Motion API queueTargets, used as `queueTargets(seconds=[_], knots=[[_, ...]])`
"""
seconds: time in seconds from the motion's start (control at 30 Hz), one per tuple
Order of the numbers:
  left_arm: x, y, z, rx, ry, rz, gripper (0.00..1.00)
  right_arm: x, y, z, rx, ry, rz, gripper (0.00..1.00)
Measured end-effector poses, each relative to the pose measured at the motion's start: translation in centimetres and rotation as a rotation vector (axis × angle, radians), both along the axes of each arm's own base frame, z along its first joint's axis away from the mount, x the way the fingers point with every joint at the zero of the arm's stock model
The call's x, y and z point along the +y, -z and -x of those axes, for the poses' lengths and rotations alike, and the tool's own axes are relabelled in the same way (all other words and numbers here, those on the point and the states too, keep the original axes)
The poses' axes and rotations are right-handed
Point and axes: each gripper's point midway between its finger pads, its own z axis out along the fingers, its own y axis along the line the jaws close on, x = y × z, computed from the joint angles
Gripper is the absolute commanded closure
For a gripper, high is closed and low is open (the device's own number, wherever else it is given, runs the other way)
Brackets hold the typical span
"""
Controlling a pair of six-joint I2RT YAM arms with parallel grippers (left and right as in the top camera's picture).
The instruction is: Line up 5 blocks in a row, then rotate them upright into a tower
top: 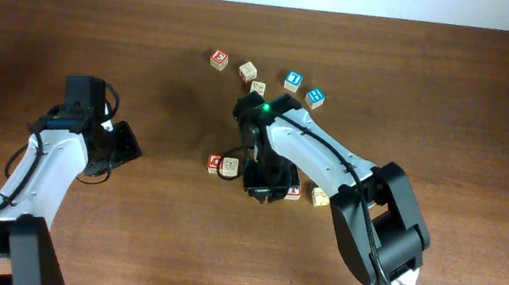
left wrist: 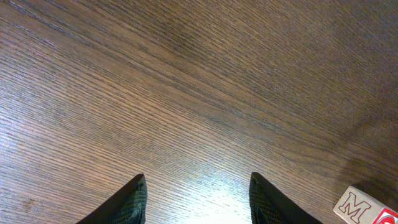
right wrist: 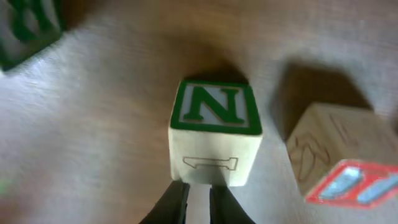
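On the dark wooden worktop (top: 481, 116), five blocks (top: 258, 89) sit in a loose arc near the far edge. The right gripper (top: 263, 186) hangs over a second cluster of blocks (top: 222, 165) nearer the middle. The left gripper (top: 123, 143) hovers well apart over bare wood.

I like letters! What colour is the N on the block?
Green, on the N block, clearest in the right wrist view.
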Motion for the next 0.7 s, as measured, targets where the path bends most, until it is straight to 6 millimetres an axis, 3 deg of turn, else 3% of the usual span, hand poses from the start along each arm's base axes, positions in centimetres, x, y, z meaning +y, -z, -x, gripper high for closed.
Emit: queueTargets(seconds=[0.17,0.23,0.3,0.43,0.5,0.6,0.7], knots=[[0.0,0.0,0.0,0.000,0.000,0.000,0.49,1.6,0.4,-2.2,-0.091,0.007,-0.065,0.81],[0.0,0.0,0.0,0.000,0.000,0.000,0.49,2.0,0.4,-2.8,-0.116,0.006,-0.083,0.90],[0.0,0.0,0.0,-0.001,0.000,0.000,0.49,2.5,0.4,-3.4,-0.140,0.006,-0.100,0.92],[0.1,-0.1,-0.4,-0.019,0.000,-0.002,0.49,1.5,-1.2,-3.1,-0.100,0.023,-0.070,0.92],[0.0,-0.1,-0.4,-0.015,0.000,-0.002,0.49,0.4,-2.1,-4.3,-0.103,0.060,-0.069,0.91],[0.0,-0.1,-0.4,-0.017,0.000,-0.002,0.49,-1.3,-2.0,-5.4,-0.128,0.088,-0.035,0.91],[0.1,-0.1,-0.5,-0.019,0.000,-0.002,0.49,-1.2,-1.6,-6.8,-0.190,0.101,-0.036,0.92]])
